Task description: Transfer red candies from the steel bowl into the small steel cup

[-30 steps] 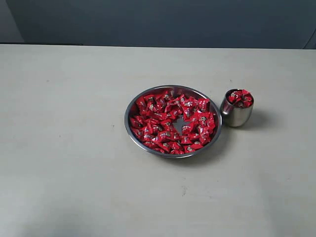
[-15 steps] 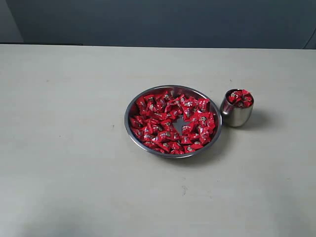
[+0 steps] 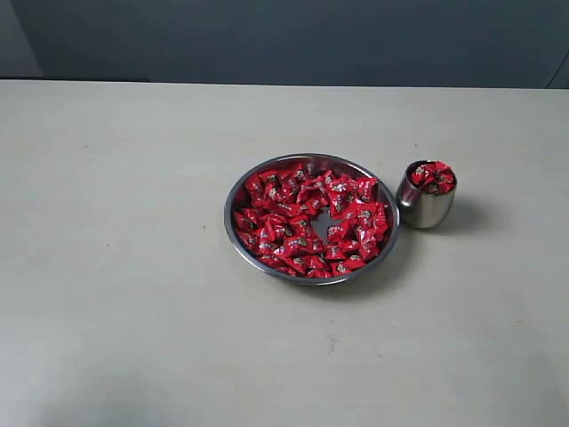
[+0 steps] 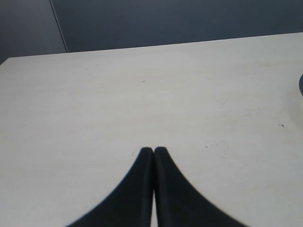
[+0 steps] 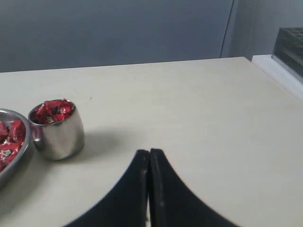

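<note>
Exterior view: the steel bowl (image 3: pixel 233 233) sits just right of the frame's centre on a pale table (image 3: pixel 124 285). The red candies (image 3: pixel 289 233) lie in it in a loose ring that covers most of the floor, with a small bare patch of steel showing near the middle. The small steel cup (image 3: pixel 428 210) stands upright just beside the bowl's right rim. I cannot tell whether cup and bowl touch. The cup is filled to its mouth with red candies, and several sit level with or slightly above the rim. A dark blue-grey wall (image 3: pixel 284 40) runs along the top of the frame behind the table.

Left gripper (image 4: pixel 153 152), seen only in its wrist view: the two black fingers are pressed together with nothing between them. It is clenched and empty, above bare table, with no candy near it.

Right gripper (image 5: pixel 149 153), seen only in its wrist view: the fingers are likewise closed tip to tip and hold nothing. The cup (image 5: pixel 60 136) stands apart from the fingertips, with the bowl's rim (image 5: pixel 26 142) just beyond it.
</note>
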